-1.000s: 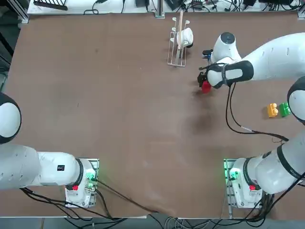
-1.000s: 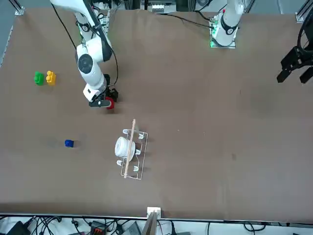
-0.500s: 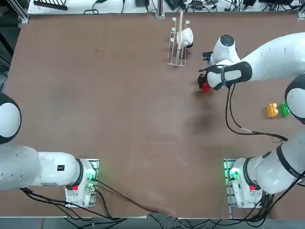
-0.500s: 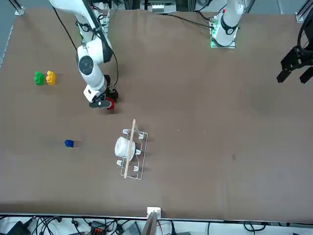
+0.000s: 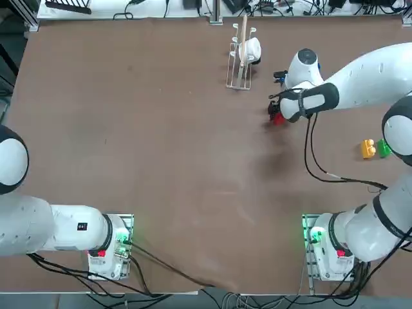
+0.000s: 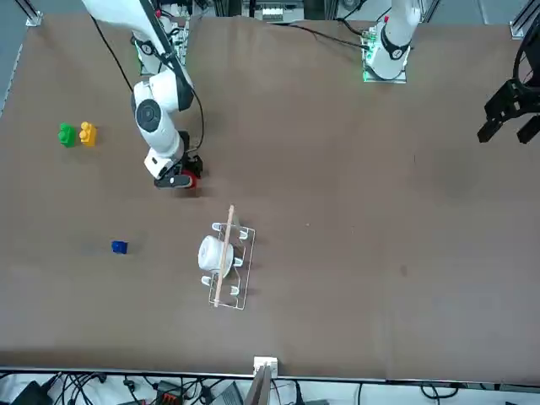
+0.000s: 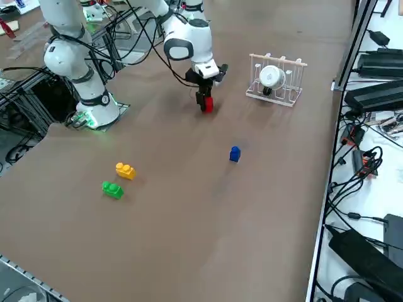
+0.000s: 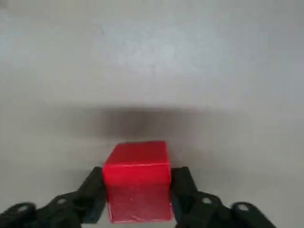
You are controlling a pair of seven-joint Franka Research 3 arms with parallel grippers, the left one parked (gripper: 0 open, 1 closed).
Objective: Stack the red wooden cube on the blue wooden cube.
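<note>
The red wooden cube (image 8: 137, 179) sits between the two fingers of my right gripper (image 8: 137, 199), which is shut on it, one pad on each side face. In the right side view the right gripper (image 7: 205, 99) points straight down and the red wooden cube (image 7: 206, 106) is at table level. The cube (image 6: 191, 179) also shows in the front view, and partly under the hand in the top view (image 5: 277, 119). The blue wooden cube (image 7: 235, 153) stands alone on the table, well apart from the gripper, toward the table's far right (image 6: 119, 246). My arm hides it in the top view.
A wire rack (image 5: 239, 64) holding a white cup (image 5: 250, 49) stands at the far edge, just left of the gripper. An orange studded block (image 5: 367, 149) and a green studded block (image 5: 384, 148) lie side by side near the right edge.
The right gripper's fingers have closed onto the red cube they were standing around. The hand has barely shifted; the other blocks have not moved.
</note>
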